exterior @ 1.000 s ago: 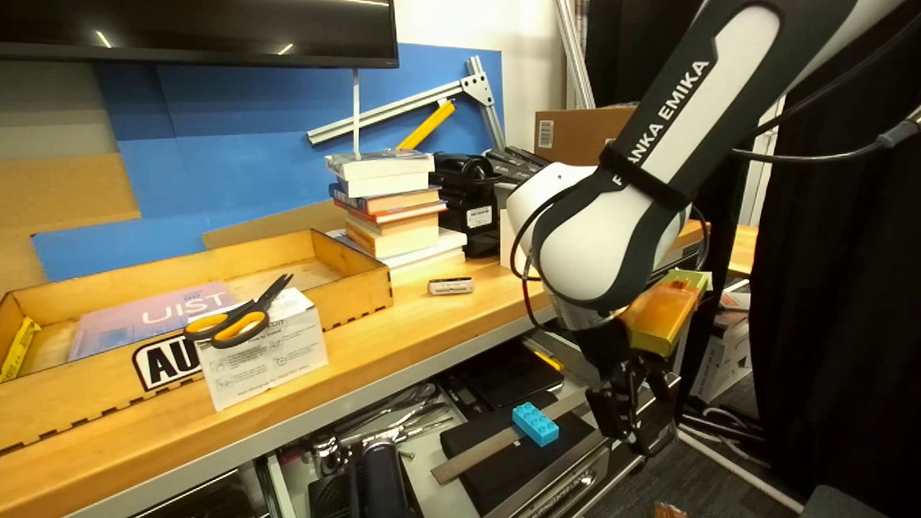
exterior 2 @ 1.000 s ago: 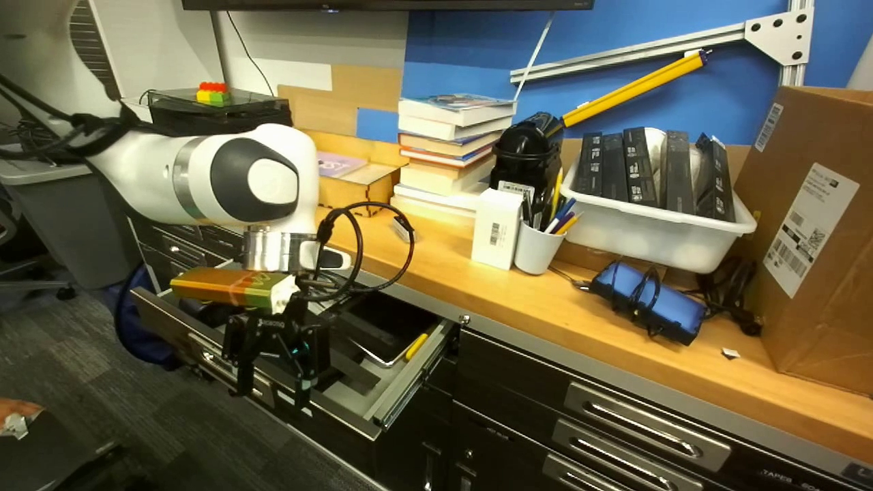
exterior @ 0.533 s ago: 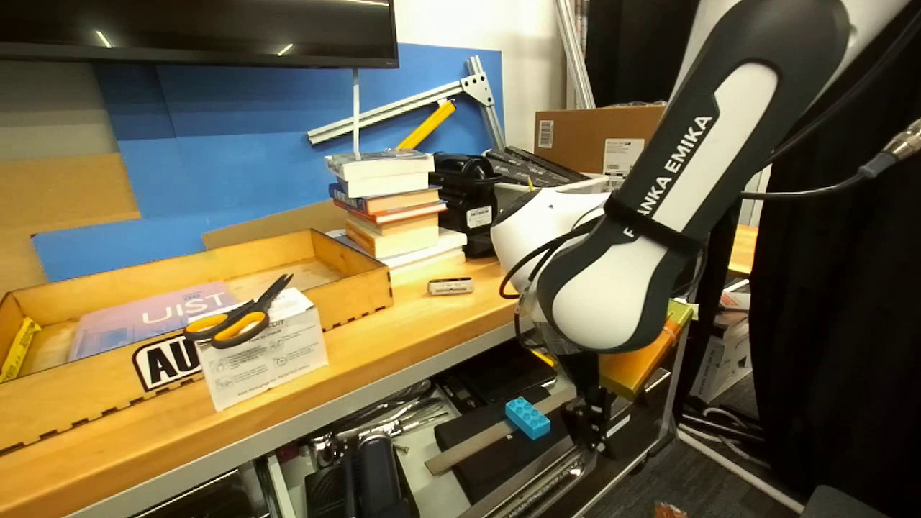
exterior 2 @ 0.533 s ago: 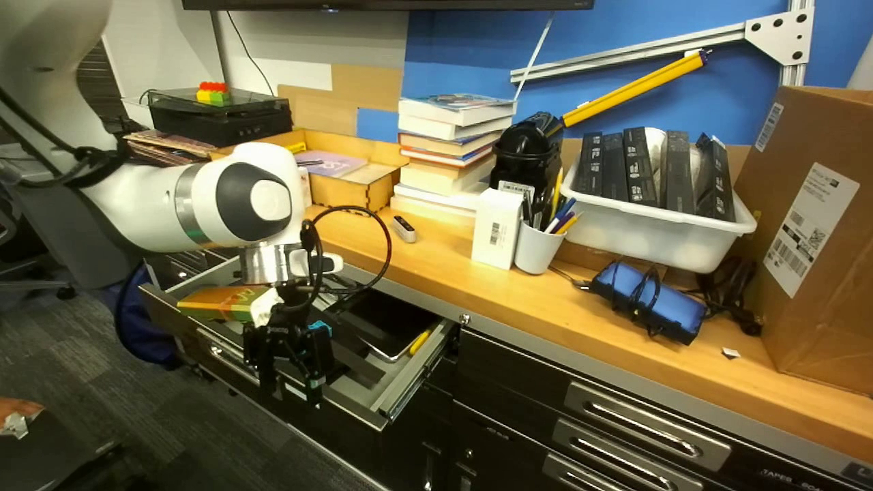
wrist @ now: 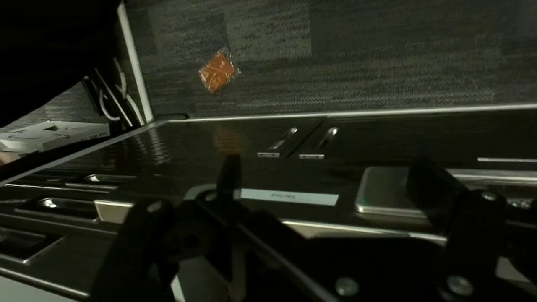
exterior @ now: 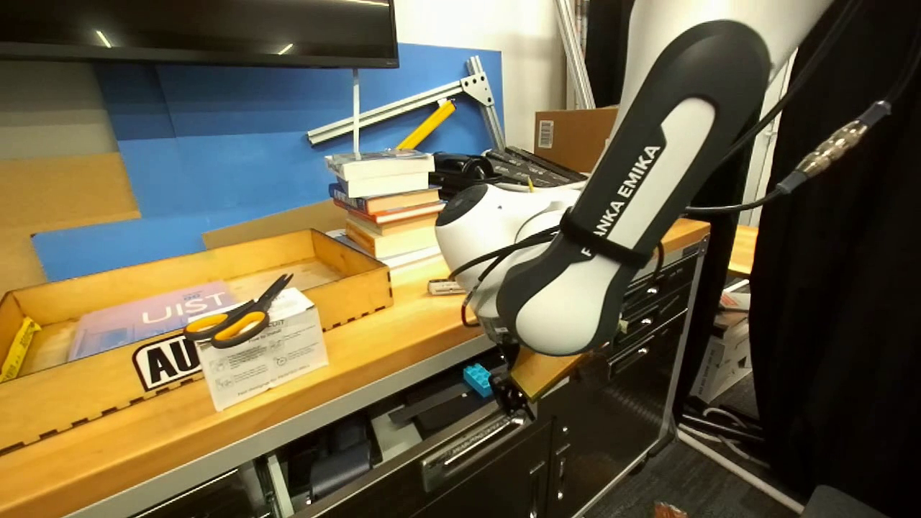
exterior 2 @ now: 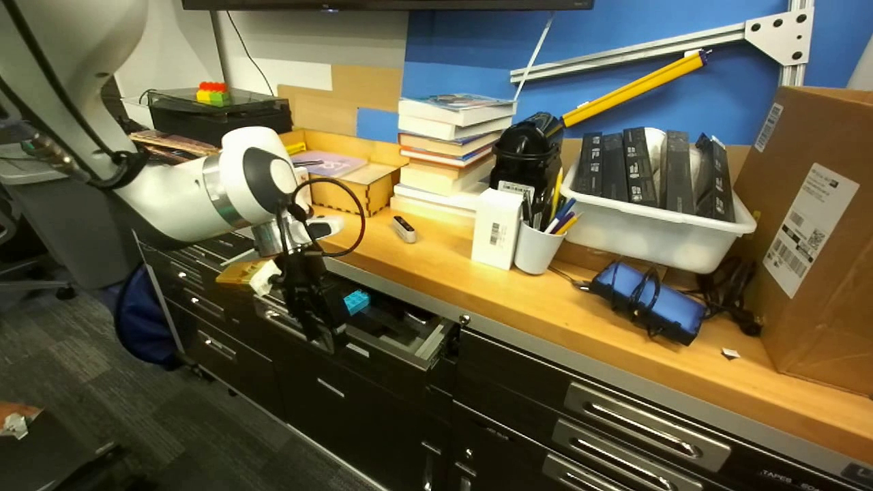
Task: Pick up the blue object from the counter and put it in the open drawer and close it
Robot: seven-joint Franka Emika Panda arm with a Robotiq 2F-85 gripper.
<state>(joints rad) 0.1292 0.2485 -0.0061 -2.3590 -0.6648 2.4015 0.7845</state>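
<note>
The small cyan-blue block (exterior: 478, 379) lies inside the partly open black drawer (exterior: 403, 471). The block (exterior 2: 356, 302) and the drawer's side rim (exterior 2: 426, 351) also show in the other exterior picture, the block just behind my gripper. My gripper (exterior 2: 327, 337) points down at the drawer's front panel; contact is hard to tell. It also shows in an exterior view (exterior: 519, 406). In the wrist view my gripper (wrist: 329, 180) has its fingers wide apart with nothing between them, over the drawer front with a white label and silver handle plate. The wooden counter (exterior: 410, 320) runs above the drawer.
On the counter stand a book stack (exterior 2: 450, 150), a wooden tray (exterior: 360, 288), a white box with scissors (exterior: 266, 363), a pen cup (exterior 2: 539, 249), a white bin (exterior 2: 648, 239) and a cardboard box (exterior 2: 811, 211). Closed drawers (exterior 2: 634, 423) flank the open one.
The drawer has slid inward under the counter, carrying the blue block with it. My gripper has moved toward the cabinet along with the drawer front and tilted. It stays open.
</note>
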